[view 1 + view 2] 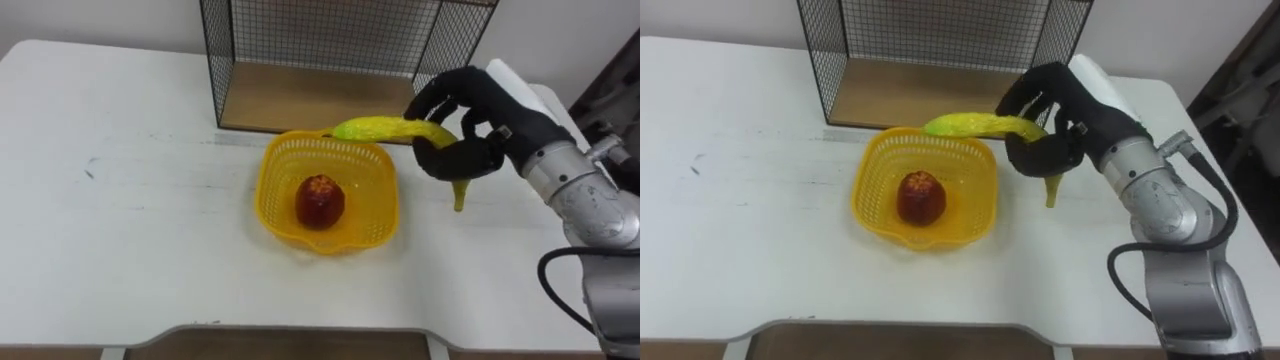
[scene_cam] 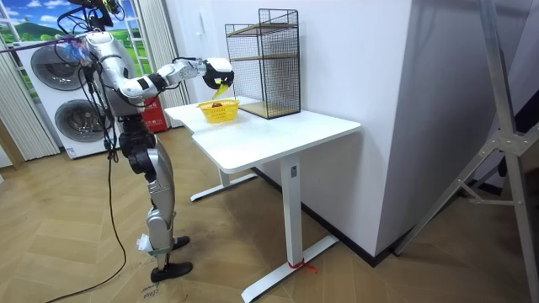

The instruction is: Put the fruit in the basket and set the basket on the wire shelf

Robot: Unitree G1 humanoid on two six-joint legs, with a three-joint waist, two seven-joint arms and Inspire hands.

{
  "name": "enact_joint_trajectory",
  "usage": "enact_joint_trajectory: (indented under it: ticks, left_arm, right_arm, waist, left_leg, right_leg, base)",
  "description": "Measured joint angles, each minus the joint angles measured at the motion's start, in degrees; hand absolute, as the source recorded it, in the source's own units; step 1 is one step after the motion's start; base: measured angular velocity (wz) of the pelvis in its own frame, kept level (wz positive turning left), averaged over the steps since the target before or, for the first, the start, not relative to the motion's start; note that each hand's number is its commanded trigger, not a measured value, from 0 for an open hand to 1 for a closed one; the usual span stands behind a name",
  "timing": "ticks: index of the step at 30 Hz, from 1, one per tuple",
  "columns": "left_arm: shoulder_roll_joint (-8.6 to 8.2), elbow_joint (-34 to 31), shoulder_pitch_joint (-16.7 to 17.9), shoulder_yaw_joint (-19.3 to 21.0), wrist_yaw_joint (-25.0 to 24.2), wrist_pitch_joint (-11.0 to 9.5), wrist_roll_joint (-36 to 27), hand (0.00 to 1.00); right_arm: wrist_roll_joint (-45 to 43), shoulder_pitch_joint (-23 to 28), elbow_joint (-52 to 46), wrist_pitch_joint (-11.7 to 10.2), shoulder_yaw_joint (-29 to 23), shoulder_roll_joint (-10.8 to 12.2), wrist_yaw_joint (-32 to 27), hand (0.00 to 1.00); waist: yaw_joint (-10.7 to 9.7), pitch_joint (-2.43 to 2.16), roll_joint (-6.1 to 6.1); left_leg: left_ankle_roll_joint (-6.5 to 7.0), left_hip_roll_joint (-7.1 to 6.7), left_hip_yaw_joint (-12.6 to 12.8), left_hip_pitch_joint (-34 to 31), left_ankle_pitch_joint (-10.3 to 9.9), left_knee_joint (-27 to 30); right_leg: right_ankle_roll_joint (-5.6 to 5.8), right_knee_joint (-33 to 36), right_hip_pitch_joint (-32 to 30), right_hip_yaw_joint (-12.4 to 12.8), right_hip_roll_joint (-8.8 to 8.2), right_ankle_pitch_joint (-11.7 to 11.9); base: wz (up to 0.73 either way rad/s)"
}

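Right robot hand [image 1: 490, 115], curled round the banana [image 1: 385, 127], is held at the two o'clock rim of the basket [image 1: 270, 185]; the banana should be carried toward eight o'clock, lowered beside the apple [image 1: 319, 200] and released low, clear of the wire shelf [image 1: 320, 40] at twelve.

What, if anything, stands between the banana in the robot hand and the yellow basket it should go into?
Nothing visible does. The right robot hand is curled round the banana by the far right rim of the basket. The basket is open at the top and holds only a red apple at its middle, with room beside it.
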Motion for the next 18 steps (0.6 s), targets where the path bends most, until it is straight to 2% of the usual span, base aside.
enact_joint_trajectory:
  ticks: [8,11,18]
  left_arm:
    - [-0.01,0.08,-0.78,-0.29,0.00,-0.01,0.01,0.00]
    - [-0.01,0.19,-1.85,-0.51,-0.09,-0.03,-0.06,0.00]
    - [0.03,0.75,-3.26,-1.34,-0.41,-0.37,-0.07,0.00]
  right_arm:
    - [-2.25,-0.06,0.01,0.18,1.60,0.49,2.62,1.00]
    - [-1.86,-0.16,0.01,0.32,1.62,1.01,2.91,1.00]
    - [-1.73,-2.75,0.05,0.30,3.35,2.60,3.00,1.00]
  waist:
    - [0.70,0.08,0.04]
    - [1.66,0.25,-0.09]
    - [2.04,0.76,-0.76]
  left_leg:
    - [-0.02,-0.07,-0.60,-0.33,0.01,0.11]
    - [-0.03,-0.06,-0.59,-0.34,0.02,0.07]
    - [-0.03,-0.09,-0.74,-0.39,0.02,0.07]
  right_leg:
    - [0.00,-0.01,-0.02,-0.01,0.03,0.00]
    - [0.00,0.02,-0.05,-0.04,0.04,0.00]
    - [0.00,0.01,-0.08,-0.09,0.06,0.00]
  base:
    - [0.03]
    - [0.00]
    - [0.00]
